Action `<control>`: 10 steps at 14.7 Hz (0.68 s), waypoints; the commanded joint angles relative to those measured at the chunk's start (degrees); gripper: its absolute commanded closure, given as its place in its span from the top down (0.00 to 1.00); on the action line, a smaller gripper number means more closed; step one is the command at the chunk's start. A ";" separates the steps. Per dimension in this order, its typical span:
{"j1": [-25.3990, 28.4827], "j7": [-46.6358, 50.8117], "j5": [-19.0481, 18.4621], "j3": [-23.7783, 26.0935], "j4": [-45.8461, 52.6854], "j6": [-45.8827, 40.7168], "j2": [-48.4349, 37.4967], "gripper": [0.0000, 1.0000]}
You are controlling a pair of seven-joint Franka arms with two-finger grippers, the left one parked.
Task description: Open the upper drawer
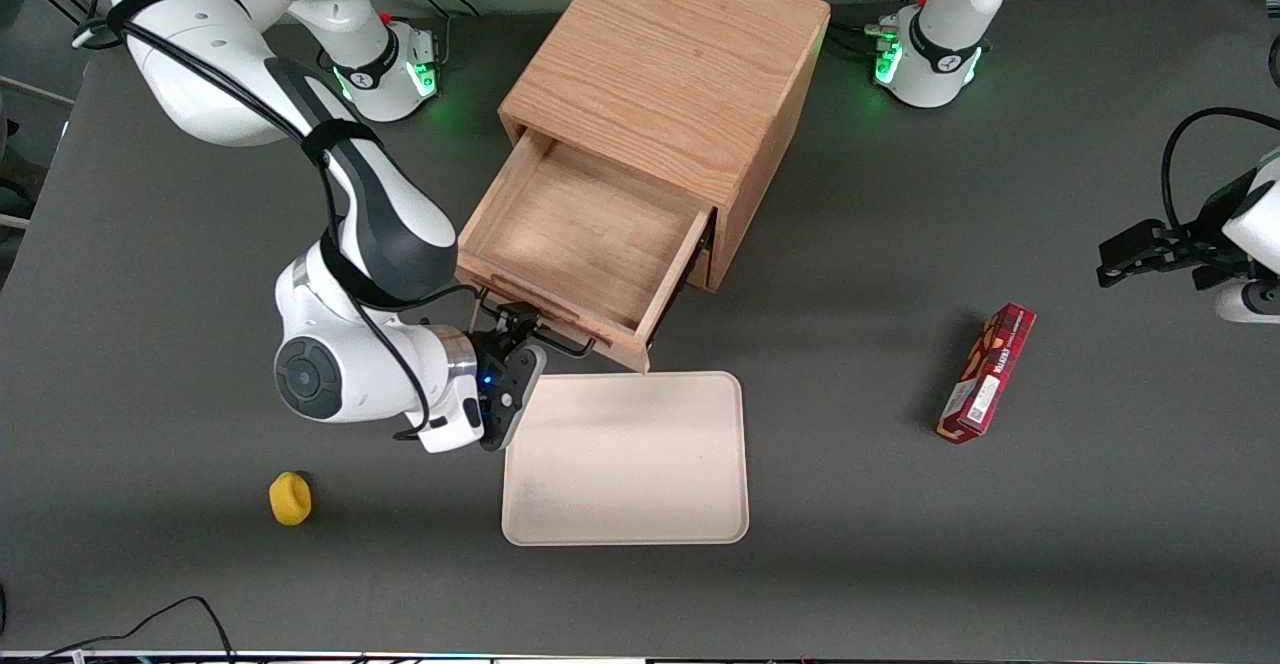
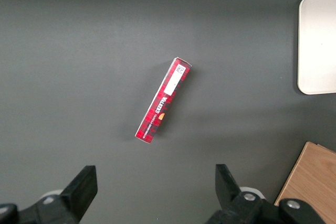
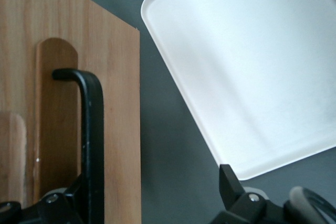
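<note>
The upper drawer (image 1: 580, 234) of the light oak cabinet (image 1: 670, 64) stands pulled far out, and its inside is bare. Its thin black bar handle (image 1: 562, 340) runs along the front panel, nearest the front camera. My right gripper (image 1: 520, 329) is at that handle, open. In the right wrist view the front panel (image 3: 115, 103) and the handle (image 3: 92, 129) show close up. The handle lies between the spread fingers of the gripper (image 3: 152, 203), close against one finger (image 3: 68, 200), while the second finger (image 3: 229, 182) stands well apart. The bottom drawer is hidden under the upper one.
A cream tray (image 1: 630, 459) lies on the table just in front of the drawer, close to the gripper; it also shows in the right wrist view (image 3: 252, 66). A red box (image 1: 987, 372) lies toward the parked arm's end. A small yellow object (image 1: 290, 497) lies near the front edge.
</note>
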 commanded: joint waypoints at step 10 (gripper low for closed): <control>0.74 -3.96 0.84 -1.85 10.01 -5.90 -0.29 1.00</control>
